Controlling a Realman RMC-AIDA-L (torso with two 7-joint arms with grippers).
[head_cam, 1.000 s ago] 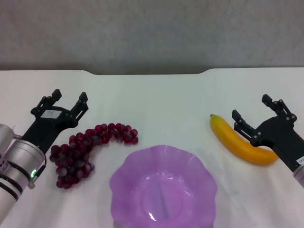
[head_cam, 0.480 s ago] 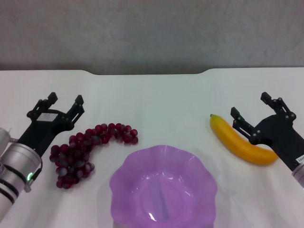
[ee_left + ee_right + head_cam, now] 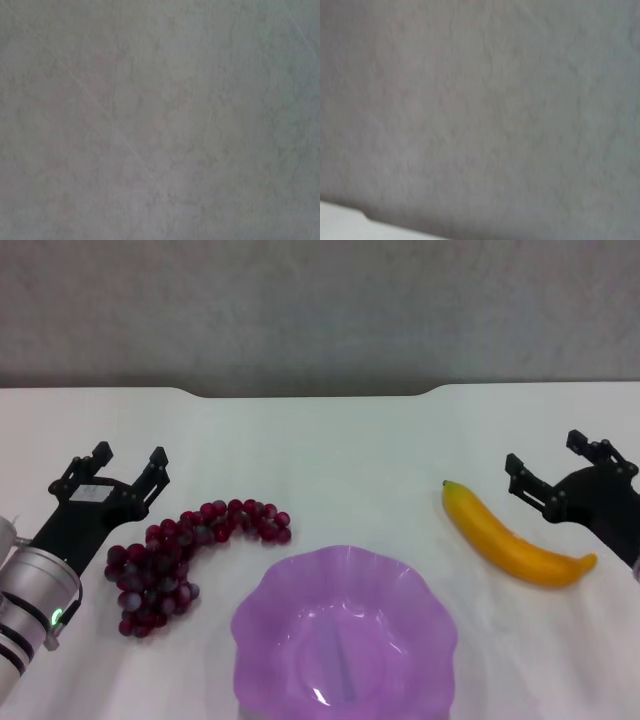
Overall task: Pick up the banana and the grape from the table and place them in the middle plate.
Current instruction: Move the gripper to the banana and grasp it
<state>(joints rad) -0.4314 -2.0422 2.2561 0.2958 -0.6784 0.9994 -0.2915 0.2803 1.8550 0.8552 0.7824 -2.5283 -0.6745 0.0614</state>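
both end effectors spread: left end effector beside grape, right end effector beside banana.

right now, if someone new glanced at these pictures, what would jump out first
The big purple plate at the near middle of the white table draws the eye first, and it holds nothing. A bunch of dark red grapes lies to its left and a yellow banana to its right. An open black gripper hangs by each fruit without touching it: the left gripper beside the grapes, the right gripper beyond the banana.
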